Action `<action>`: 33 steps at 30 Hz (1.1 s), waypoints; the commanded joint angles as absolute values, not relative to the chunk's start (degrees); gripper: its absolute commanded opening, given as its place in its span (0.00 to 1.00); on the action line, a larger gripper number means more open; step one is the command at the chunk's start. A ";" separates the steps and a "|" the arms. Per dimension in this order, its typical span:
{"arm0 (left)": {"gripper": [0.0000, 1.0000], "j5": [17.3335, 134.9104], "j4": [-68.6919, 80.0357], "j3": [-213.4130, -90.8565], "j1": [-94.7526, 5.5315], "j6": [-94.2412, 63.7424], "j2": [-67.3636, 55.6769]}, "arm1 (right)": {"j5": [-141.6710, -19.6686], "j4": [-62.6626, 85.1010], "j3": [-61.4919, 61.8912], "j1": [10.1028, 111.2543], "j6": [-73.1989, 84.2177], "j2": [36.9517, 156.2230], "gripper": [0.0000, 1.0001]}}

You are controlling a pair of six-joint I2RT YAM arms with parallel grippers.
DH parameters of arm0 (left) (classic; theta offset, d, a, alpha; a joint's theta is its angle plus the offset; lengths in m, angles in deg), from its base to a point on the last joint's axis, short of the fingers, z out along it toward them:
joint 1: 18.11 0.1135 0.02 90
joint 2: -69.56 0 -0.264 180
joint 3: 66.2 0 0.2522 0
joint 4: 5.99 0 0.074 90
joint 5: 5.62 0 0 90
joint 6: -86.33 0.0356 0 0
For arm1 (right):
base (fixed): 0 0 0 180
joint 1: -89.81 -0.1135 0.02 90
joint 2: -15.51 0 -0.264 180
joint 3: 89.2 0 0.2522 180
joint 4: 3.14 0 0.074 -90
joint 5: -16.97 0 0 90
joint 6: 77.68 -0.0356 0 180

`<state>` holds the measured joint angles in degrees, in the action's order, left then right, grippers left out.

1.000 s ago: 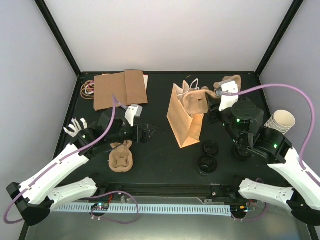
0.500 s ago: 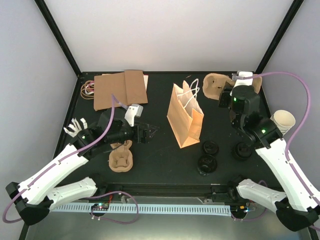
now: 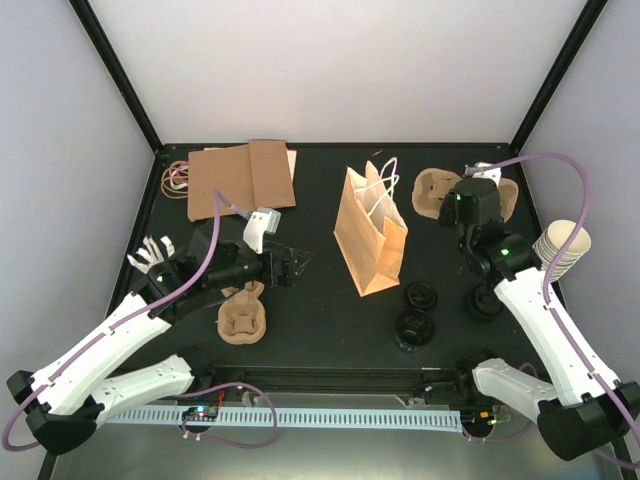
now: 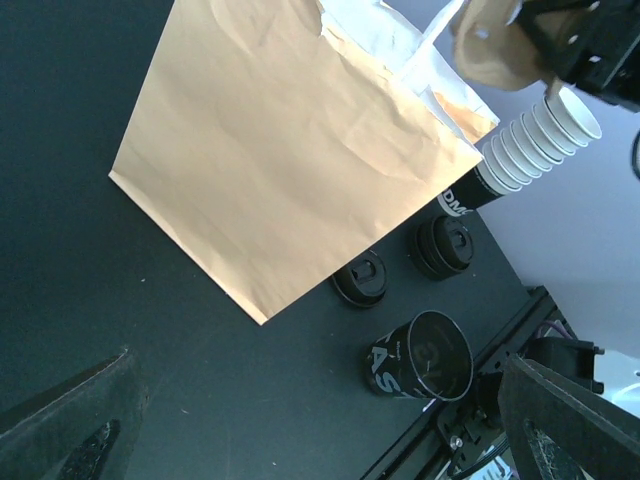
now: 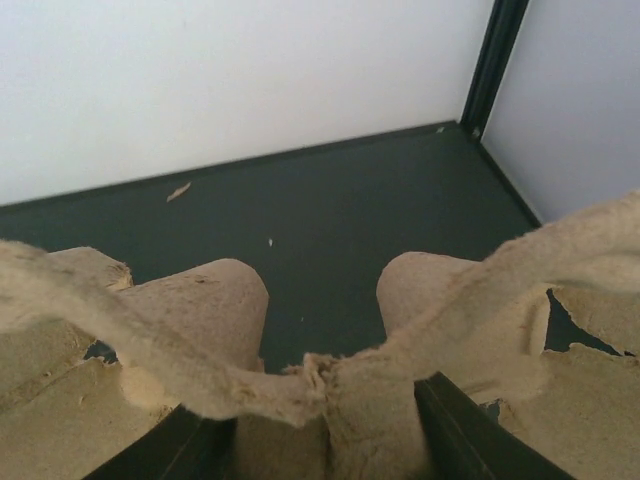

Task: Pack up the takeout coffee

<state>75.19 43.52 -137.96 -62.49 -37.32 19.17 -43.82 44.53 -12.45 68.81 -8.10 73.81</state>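
Black tabletop [image 3: 320, 310], white walls. Open cup and loose lids: front-right of paper bag [image 3: 370, 235]. Right jaws clamp pulp tray [image 3: 432, 190], rear-right of bag; left jaws spread, empty. Hazard: ragged ridge may tear, dropping tray.

Left tool [image 3: 298, 263] agape, right tool [image 5: 320, 425] clamped.

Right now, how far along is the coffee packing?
Done: nothing is packed yet. In hand: the right tool grips a tray at the back right, beyond the bag. The left tool is open and empty. Left: an open cup and loose lids sit on the table near the bag, none in a tray pocket or in the bag.
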 commanded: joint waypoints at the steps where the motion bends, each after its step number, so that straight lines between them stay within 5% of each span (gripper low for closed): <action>1: 0.99 75.84 42.77 -139.20 -62.98 -36.92 18.76 | -47.58 40.71 -15.66 69.15 -9.84 75.73 0.42; 33: 0.99 77.35 43.06 -138.81 -62.94 -35.76 19.33 | -58.66 34.38 -27.65 69.79 -11.80 93.05 0.40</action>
<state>76.33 43.50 -137.96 -62.51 -36.77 18.82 -55.86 37.34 -26.70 69.47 -11.21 91.84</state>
